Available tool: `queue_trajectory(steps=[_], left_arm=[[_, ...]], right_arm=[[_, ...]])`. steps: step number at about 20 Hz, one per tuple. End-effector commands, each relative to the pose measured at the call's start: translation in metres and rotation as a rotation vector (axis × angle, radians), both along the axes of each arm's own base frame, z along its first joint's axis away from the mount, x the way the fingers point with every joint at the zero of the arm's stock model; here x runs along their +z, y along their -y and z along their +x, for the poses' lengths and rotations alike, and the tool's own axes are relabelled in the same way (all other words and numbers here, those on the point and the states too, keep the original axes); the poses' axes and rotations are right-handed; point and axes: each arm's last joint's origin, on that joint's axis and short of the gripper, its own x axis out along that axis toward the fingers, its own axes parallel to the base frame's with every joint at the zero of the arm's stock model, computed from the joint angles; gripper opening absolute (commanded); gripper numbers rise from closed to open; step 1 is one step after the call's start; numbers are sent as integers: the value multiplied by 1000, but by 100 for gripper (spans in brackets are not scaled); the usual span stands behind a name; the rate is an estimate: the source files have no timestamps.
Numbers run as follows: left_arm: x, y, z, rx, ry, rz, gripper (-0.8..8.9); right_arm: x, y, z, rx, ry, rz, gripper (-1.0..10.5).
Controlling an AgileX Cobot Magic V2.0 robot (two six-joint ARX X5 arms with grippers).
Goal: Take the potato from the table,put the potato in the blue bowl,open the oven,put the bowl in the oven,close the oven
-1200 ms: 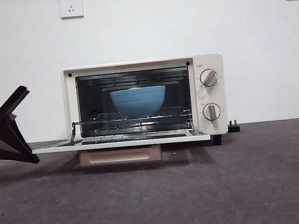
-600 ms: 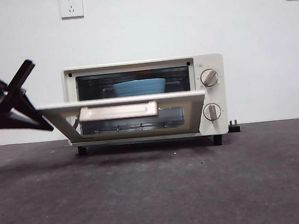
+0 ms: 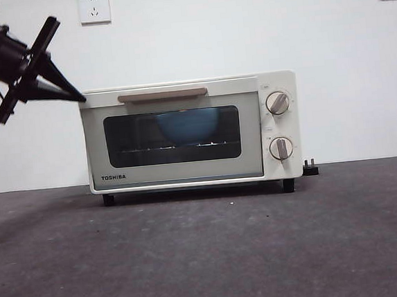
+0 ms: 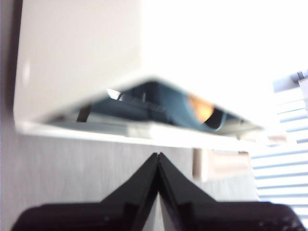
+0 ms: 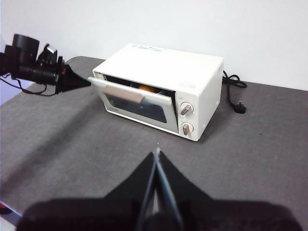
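Note:
The cream oven (image 3: 190,132) stands at the back of the table (image 3: 208,259), its door upright against the body in the front view. Both wrist views show the door (image 5: 132,96) tilted with a narrow gap at its top. Behind the glass sits the blue bowl (image 3: 188,124). Through the gap the bowl (image 4: 168,103) holds the potato (image 4: 199,107), an orange-brown patch; from the front the potato is hidden. My left gripper (image 3: 77,98) is shut, its tip at the door's upper left corner (image 4: 158,156). My right gripper (image 5: 157,153) is shut and empty, well short of the oven (image 5: 192,67).
A black plug (image 3: 311,167) and its cord (image 5: 234,94) lie at the oven's right rear. Two wall sockets (image 3: 94,7) hang on the white wall. The left arm (image 5: 33,65) reaches in beside the oven's left side.
The oven door swung up from lying flat to upright. My left gripper rose with it, from table height to the door's top left corner.

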Motion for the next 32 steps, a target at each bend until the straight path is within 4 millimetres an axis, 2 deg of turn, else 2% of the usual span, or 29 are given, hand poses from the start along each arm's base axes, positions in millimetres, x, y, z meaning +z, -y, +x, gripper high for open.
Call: queue_trajectory(steps=[1, 4, 11, 17, 20, 26, 29, 32], left_arm=[[10, 1, 4, 6, 32, 1, -6], [16, 1, 5, 5, 50, 0, -6], [16, 3, 3, -61, 31, -47, -6], [25, 5, -10, -135, 12, -78, -6], [38, 7, -24, -172, 55, -36, -6], [72, 9, -67, -265, 196, 82, -6], [86, 10, -93, -291, 248, 175, -6], [97, 9, -121, -266, 273, 349, -6]], right_arm=[[-3, 0, 0, -12, -25, -7, -12], [-3, 0, 0, -12, -26, -7, -12], [-3, 2, 1, -84, -8, -26, -12], [-3, 4, 2, -149, 5, -36, -11], [-3, 4, 2, -149, 5, -36, -11], [-3, 3, 2, -149, 5, -37, -11], [-3, 3, 2, -149, 4, -36, -10], [-3, 3, 2, -149, 5, -36, 1]])
